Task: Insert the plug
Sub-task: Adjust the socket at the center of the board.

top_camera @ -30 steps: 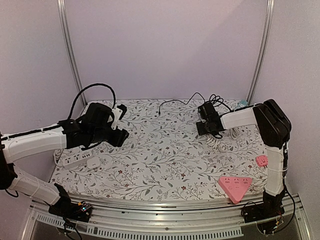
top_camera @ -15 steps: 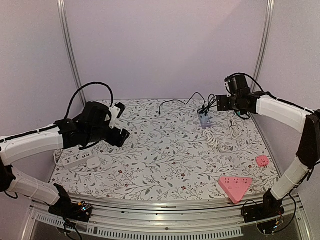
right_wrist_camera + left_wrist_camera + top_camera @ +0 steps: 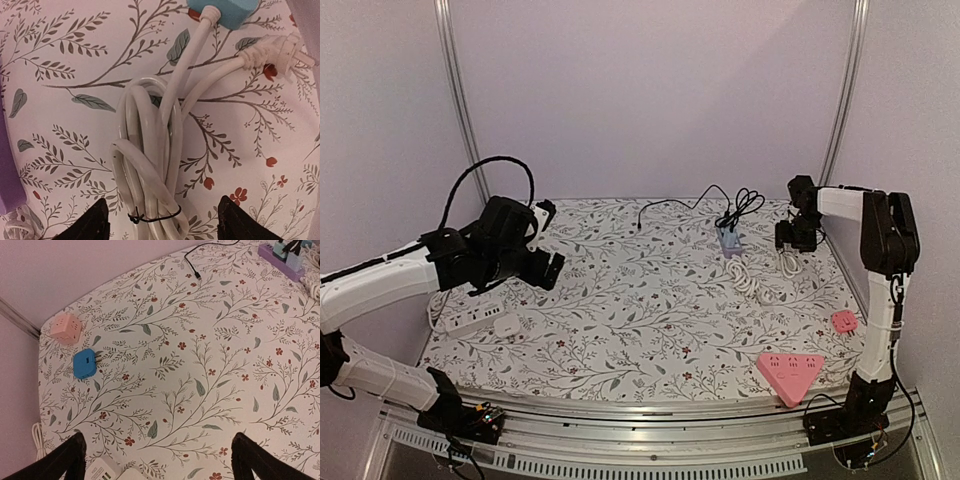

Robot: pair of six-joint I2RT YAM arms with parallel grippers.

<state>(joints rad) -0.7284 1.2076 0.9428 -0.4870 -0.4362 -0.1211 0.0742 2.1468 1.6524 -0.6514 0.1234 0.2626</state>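
Power sockets lie scattered over a floral-printed surface (image 3: 650, 320). At its left edge sits a white power strip (image 3: 468, 322) with a white adapter (image 3: 506, 326) just beside it. The left claw (image 3: 157, 450) hovers above this side, its jaws spread wide apart with nothing between them; the wrist view shows cloth and the ends of the white strip and adapter under the gap. Further back on the left, a pink cube socket (image 3: 66, 329) stands near the far corner, and a blue socket (image 3: 84, 363) lies just beside it, closer in.

Toward the middle, a thin black cable (image 3: 670, 206) trails along the far edge to a purple power strip (image 3: 728, 240), which has dark plugs seated in it. Right of that strip lies a coiled white cord (image 3: 150, 165), bundled with a black twist tie (image 3: 155, 216). The right claw (image 3: 162, 205) hangs directly over this bundle with its jaws apart, clamped on nothing; the cord rests flat on the cloth beneath it.

The white plug (image 3: 280, 55) lies on the surface at the far right, at the end of the cord, not inserted in anything. The cord's other end runs into a teal block (image 3: 225, 10) near the plug. Nearer the arms on the right, a small pink square socket (image 3: 843, 321) and a pink triangular socket (image 3: 790, 370) lie well apart from the cord.
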